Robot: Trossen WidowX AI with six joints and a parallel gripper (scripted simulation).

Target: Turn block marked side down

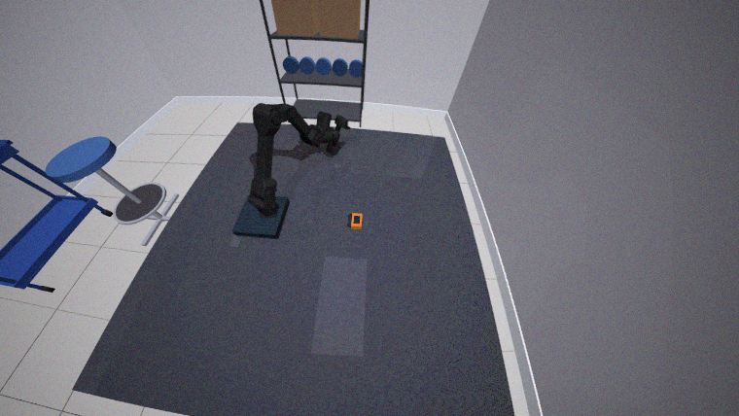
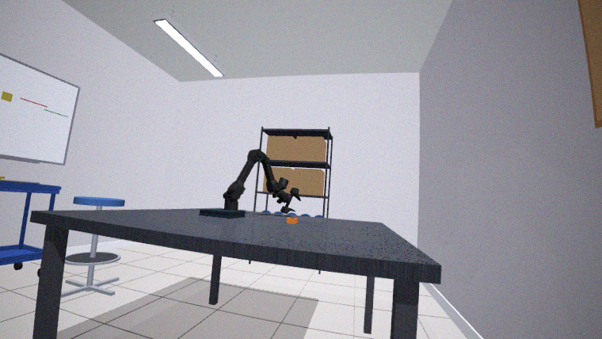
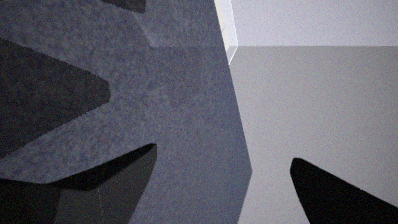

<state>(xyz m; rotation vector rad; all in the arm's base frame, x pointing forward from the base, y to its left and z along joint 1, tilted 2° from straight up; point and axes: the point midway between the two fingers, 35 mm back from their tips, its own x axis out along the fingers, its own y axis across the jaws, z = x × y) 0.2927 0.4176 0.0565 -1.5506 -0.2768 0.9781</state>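
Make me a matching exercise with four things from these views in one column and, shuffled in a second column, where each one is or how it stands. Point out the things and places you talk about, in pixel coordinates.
Things
1. Block (image 1: pixel 356 221) (image 2: pixel 291 220)
2. Gripper (image 1: pixel 341 138) (image 2: pixel 293 201) (image 3: pixel 223 157)
3. Round stool (image 1: pixel 82 158) (image 2: pixel 98 201)
4. Blue discs (image 1: pixel 323 66) (image 2: pixel 305 215)

Places or states
A. Beside the table (image 1: pixel 338 385) (image 2: pixel 260 248), on the tiled floor (image 1: pixel 36 330) (image 2: pixel 168 307)
B. Open, with nothing between its fingers
C. In a row on a rack shelf (image 1: pixel 320 80)
D. Resting on the table, dark mark facing up

Right pairs
1-D
2-B
3-A
4-C
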